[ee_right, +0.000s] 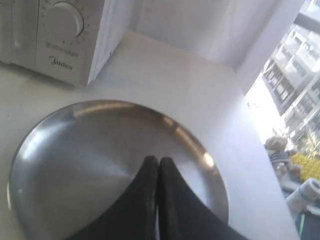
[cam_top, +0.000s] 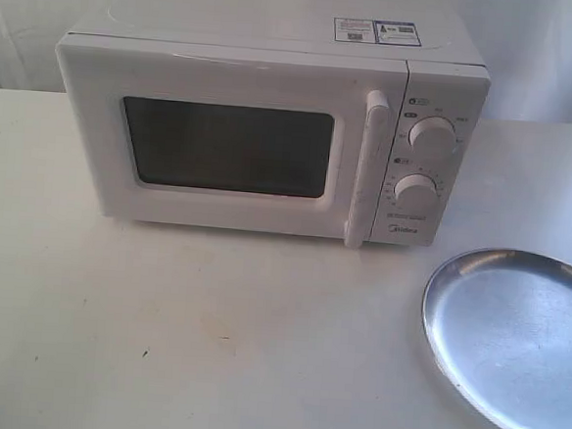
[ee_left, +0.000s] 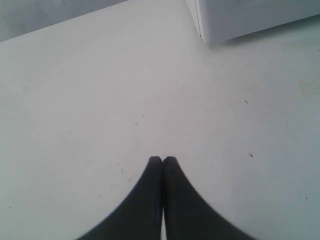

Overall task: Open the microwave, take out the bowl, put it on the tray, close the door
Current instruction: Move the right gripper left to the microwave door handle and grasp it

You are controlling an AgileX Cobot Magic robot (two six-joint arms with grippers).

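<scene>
The white microwave (cam_top: 263, 125) stands at the back of the table with its door (cam_top: 222, 141) closed, the vertical bar handle (cam_top: 366, 166) beside the two dials. The bowl is hidden from view. The silver tray (cam_top: 513, 338) lies at the front right of the table, with nothing on it. My right gripper (ee_right: 158, 160) hangs shut above the tray (ee_right: 75, 150), nothing between its fingers. My left gripper (ee_left: 162, 160) is shut over bare table, with a corner of the microwave (ee_left: 240, 17) beyond it. Neither gripper shows in the exterior view.
The white table (cam_top: 209, 337) stretches in front of the microwave. A white curtain or wall stands behind. In the right wrist view, the table's edge (ee_right: 265, 165) runs beside a window onto buildings.
</scene>
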